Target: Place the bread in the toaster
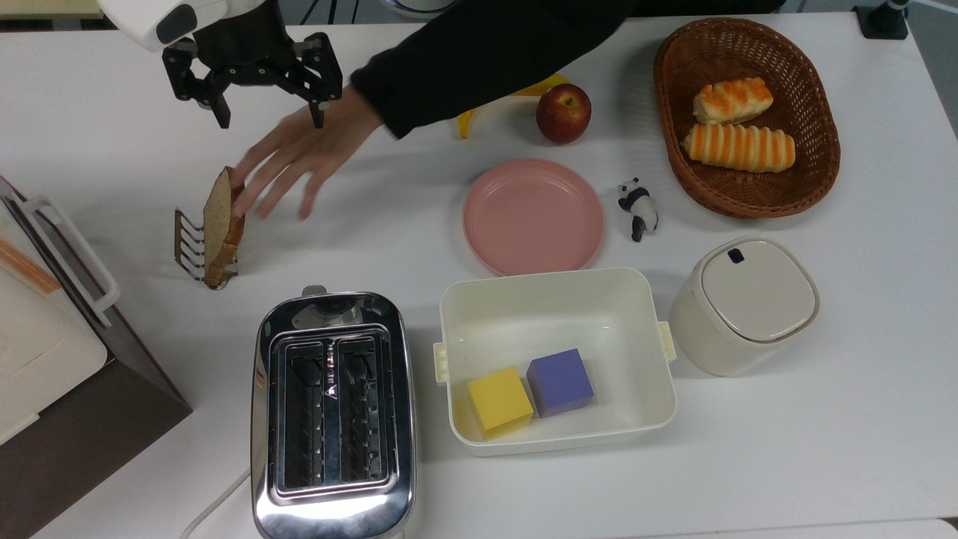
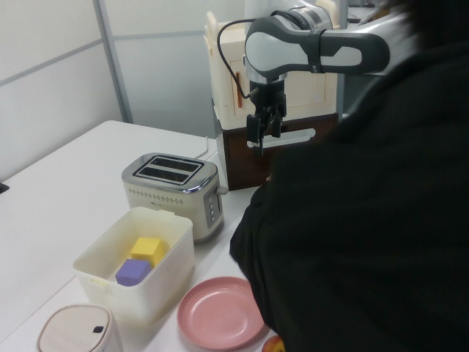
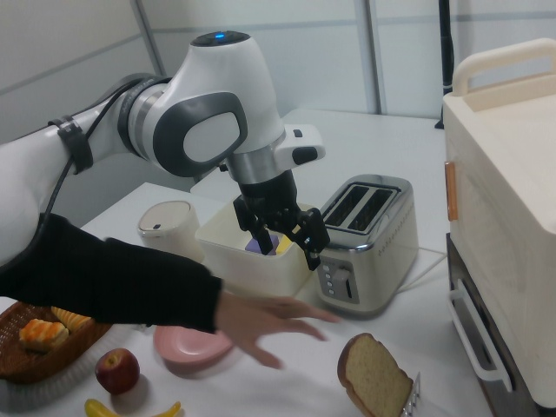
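Note:
The bread [image 1: 218, 221] is a tan slice with a brown crust, standing on edge in a small wire rack [image 1: 187, 247] left of the table's middle; it also shows as the bread [image 3: 373, 373]. A person's hand [image 1: 299, 153] in a black sleeve reaches over it, fingertips at the slice's top. My gripper [image 1: 269, 112] hangs open and empty above the table, behind the hand in the top view, and appears again as the gripper [image 3: 288, 252] and the gripper [image 2: 264, 136]. The chrome two-slot toaster [image 1: 333, 412] stands at the front, slots up, also the toaster [image 3: 365, 239] and the toaster [image 2: 172, 187].
Right of the toaster sits a white tub [image 1: 554, 322] holding a yellow and a purple cube. A pink plate [image 1: 533, 217], an apple [image 1: 563, 112], a panda figurine [image 1: 638, 208], a wicker basket [image 1: 666, 97] with rolls and a lidded white container [image 1: 748, 303] lie around. A large white box [image 1: 37, 322] borders the top view's left.

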